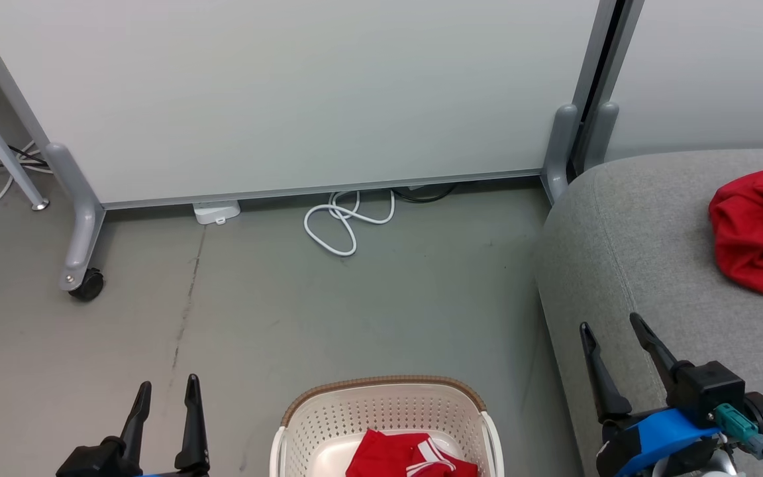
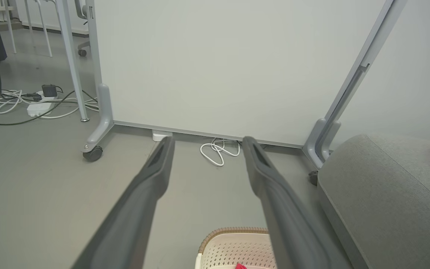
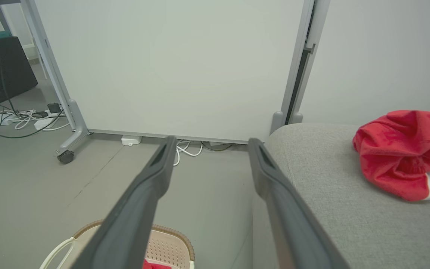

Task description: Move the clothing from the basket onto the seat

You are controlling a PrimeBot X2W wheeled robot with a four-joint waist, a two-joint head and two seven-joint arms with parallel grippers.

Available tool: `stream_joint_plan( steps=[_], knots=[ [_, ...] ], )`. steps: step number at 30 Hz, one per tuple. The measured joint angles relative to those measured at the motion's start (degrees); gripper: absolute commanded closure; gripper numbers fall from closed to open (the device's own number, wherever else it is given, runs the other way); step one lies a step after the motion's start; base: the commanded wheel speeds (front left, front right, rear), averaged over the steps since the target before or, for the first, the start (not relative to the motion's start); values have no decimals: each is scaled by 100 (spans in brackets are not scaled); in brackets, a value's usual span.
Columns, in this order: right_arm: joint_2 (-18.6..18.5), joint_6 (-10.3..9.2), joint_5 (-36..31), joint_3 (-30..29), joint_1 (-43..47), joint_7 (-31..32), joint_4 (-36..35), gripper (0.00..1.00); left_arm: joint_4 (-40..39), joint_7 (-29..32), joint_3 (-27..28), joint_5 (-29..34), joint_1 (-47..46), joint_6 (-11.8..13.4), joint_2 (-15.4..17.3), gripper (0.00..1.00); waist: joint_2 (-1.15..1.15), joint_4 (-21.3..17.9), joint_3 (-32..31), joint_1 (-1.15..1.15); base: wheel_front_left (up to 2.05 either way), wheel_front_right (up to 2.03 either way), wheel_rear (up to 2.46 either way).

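A red garment with white stripes (image 1: 411, 456) lies in the cream basket (image 1: 328, 424) at the bottom centre of the head view. A second red garment (image 1: 759, 225) lies bunched on the grey sofa seat (image 1: 640, 252) at the right, its white trim showing in the right wrist view (image 3: 405, 153). My left gripper (image 1: 168, 387) stands open above the floor, left of the basket, nothing between its fingers. My right gripper (image 1: 612, 324) is open and empty over the sofa's front left corner, well short of the bunched garment. The basket rim (image 2: 233, 232) peeks in between the left fingers (image 2: 155, 168).
A white partition panel (image 1: 289, 93) on grey wheeled feet (image 1: 87, 281) closes the back. A coiled white cable (image 1: 345, 222) and a small white box (image 1: 216, 212) lie at its base. More cables and power strips (image 2: 32, 102) lie on the floor at the far left.
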Motion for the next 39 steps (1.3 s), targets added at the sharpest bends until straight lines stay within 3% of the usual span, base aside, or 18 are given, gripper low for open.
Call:
stream_joint_plan(
  steps=[10,18,30,39],
  knots=[
    [1,0,9,202,-71,49,-90,0,-24,-1,-142,30,-82,0,31,0,-1,-148,301,0,0,0,0],
    [1,0,-10,658,-632,15,-320,0,304,-1,-456,19,-600,0,158,0,-1,-706,1162,1,0,0,0],
    [0,0,79,1254,-1489,-214,-581,0,2380,98,-1390,-318,-2137,-18,296,0,-1,-1669,2724,2,0,0,0],
    [-1,0,147,1435,-1781,-365,-776,0,3520,467,-2362,-467,-3286,-19,377,0,-1,-2047,3657,2,0,0,0]
  ],
)
